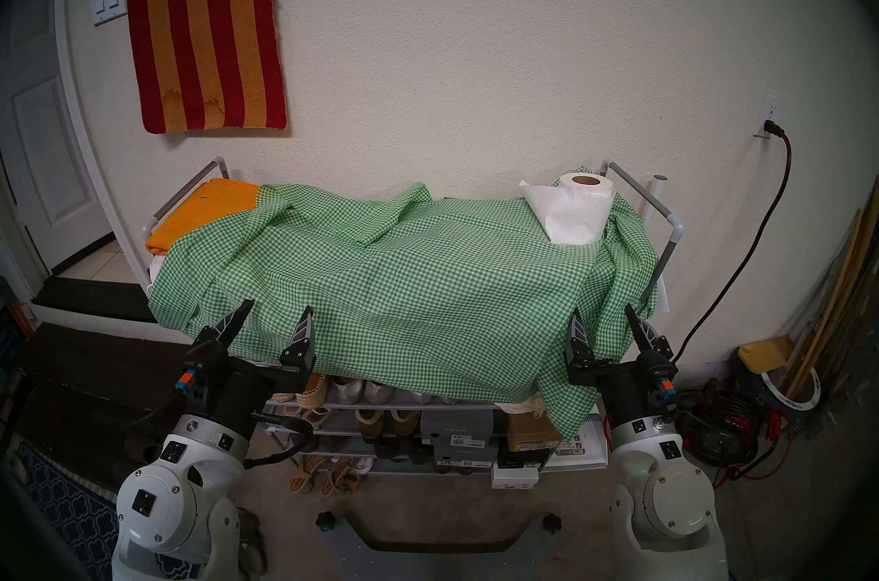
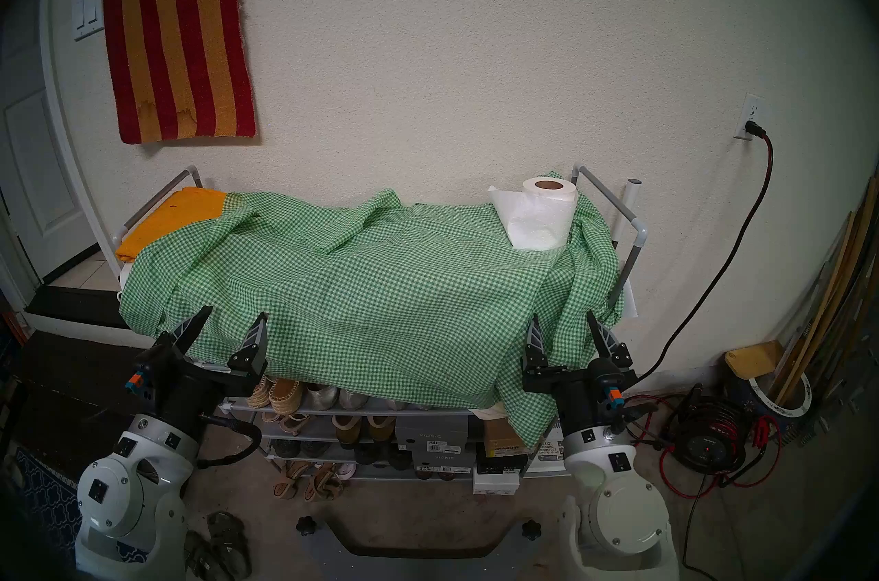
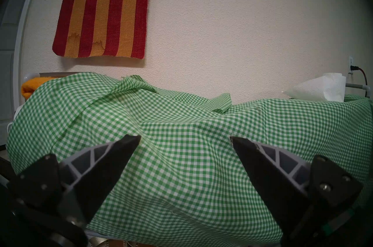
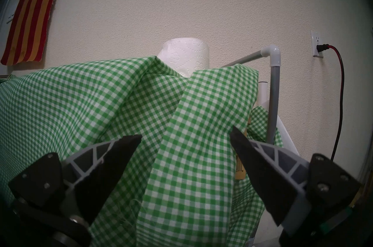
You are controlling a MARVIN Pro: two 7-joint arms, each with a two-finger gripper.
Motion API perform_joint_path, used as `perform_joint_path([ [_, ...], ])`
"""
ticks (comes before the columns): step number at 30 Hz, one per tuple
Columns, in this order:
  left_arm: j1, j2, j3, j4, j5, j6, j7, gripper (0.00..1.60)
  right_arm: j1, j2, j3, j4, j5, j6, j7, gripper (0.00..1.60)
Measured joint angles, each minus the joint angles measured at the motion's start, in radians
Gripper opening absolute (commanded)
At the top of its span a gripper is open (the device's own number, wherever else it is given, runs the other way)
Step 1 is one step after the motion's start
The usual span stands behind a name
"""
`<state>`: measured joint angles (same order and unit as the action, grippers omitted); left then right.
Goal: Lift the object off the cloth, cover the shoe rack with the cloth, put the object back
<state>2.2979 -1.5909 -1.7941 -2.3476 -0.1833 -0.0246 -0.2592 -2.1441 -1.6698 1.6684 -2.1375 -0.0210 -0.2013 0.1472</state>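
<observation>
From the head's left eye, the green-and-white gingham cloth (image 1: 380, 275) lies spread over the top of the shoe rack (image 1: 675, 228), hanging over the front edge and down the right end, while the lower shelves of shoes and boxes show beneath it. The tissue roll (image 1: 578, 204) stands upright on the cloth at the far right corner, just beside the raised end rail, its loose sheet sticking out to the left. A folded orange cloth (image 1: 200, 214) stays bare at the rack's far left. The left gripper (image 1: 276, 314) and right gripper (image 1: 603, 318) hover at the front edge, fingers spread wide, holding nothing. The head's right eye gives nearly the same picture — roll (image 2: 542, 214) on cloth (image 2: 352, 280), both grippers empty at the front hem. The left wrist view looks across rumpled gingham (image 3: 181, 139) between wide fingers, with a fold bunched near the wall and the roll (image 3: 327, 89) far off to the right. The right wrist view shows draped folds (image 4: 181, 119) between open fingers, the roll (image 4: 185, 58) peeking above them beside the rack's corner joint (image 4: 272, 56). By my judgement the task is at or near its end — the roll sits back on the covering cloth. What remains, if anything, is smoothing the bunched fold and drawing cloth over the uncovered left end without tipping the roll.
</observation>
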Motion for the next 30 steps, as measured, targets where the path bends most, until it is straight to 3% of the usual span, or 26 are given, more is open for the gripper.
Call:
perform_joint_path([
  [16, 0.000, 0.000, 0.000, 0.000, 0.000, 0.000, -0.001, 1.60, -0.155, 0.075, -0.166, -0.175, 0.029, -0.018, -0.069, 1.60],
  [23, 0.000, 0.000, 0.000, 0.000, 0.000, 0.000, -0.002, 1.60, -0.231, 0.114, -0.192, -0.233, 0.048, -0.049, -0.125, 1.60],
  [30, 0.000, -0.001, 0.000, 0.000, 0.000, 0.000, -0.002, 1.60, -0.305, 0.132, -0.192, -0.287, 0.058, -0.153, -0.202, 1.60],
])
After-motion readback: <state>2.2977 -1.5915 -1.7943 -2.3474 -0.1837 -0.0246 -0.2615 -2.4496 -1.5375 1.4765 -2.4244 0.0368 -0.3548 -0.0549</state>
